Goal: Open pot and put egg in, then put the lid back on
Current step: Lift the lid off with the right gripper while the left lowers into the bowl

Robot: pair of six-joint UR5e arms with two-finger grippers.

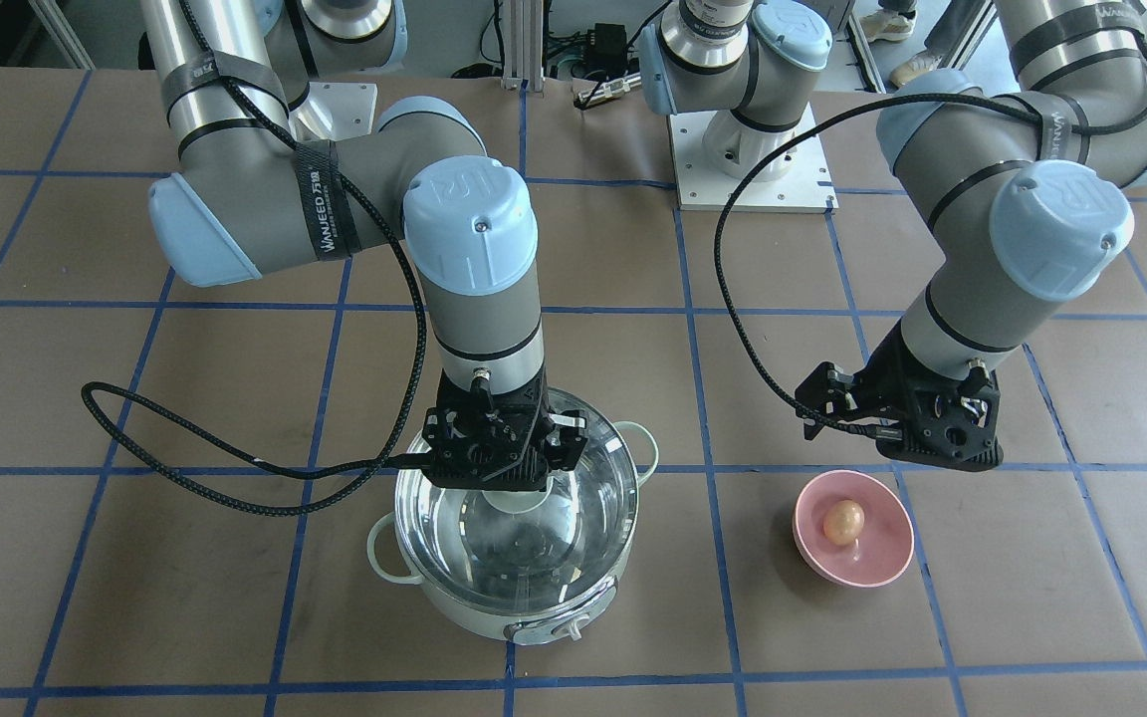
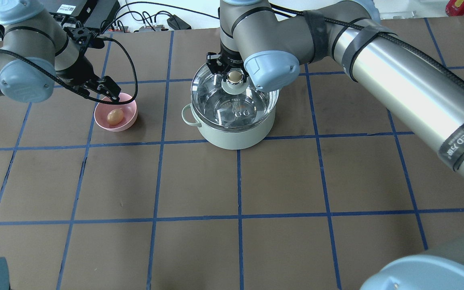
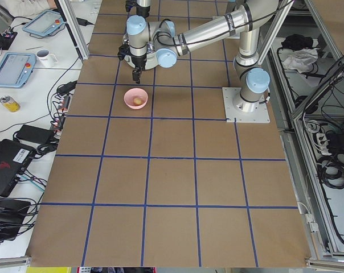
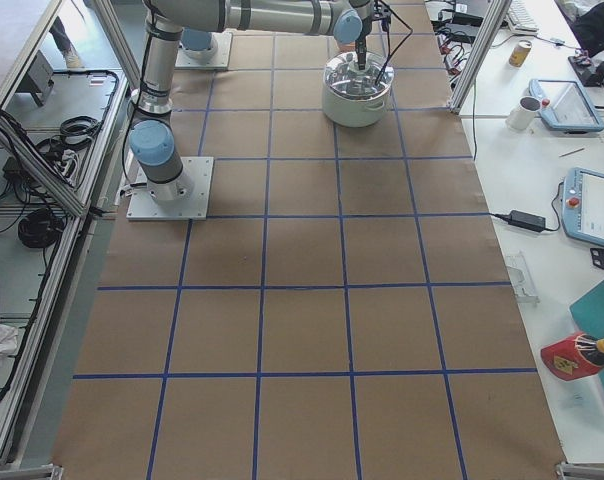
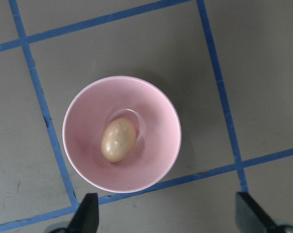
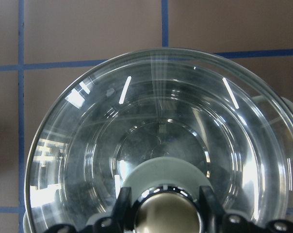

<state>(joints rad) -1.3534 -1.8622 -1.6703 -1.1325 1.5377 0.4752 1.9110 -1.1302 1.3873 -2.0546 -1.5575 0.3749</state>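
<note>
The pale mint pot [image 1: 534,612] stands mid-table, also in the overhead view [image 2: 236,139]. My right gripper [image 1: 514,488] is shut on the beige knob [image 2: 235,76] of the clear glass lid [image 1: 479,543]. It holds the lid over the pot, seemingly a little off the rim. In the right wrist view the fingers [image 6: 122,206] flank the knob [image 6: 168,221]. The tan egg [image 5: 118,140] lies in a small pink bowl [image 5: 156,160], also in the overhead view [image 2: 114,116]. My left gripper [image 5: 168,218] is open and empty above the bowl's edge.
The brown table has a blue tape grid. The pink bowl [image 1: 872,573] sits about one grid square from the pot. The arm base plate [image 1: 748,159] is at the robot's side. Cables hang from both wrists. Operator desks with tablets border one long side of the table.
</note>
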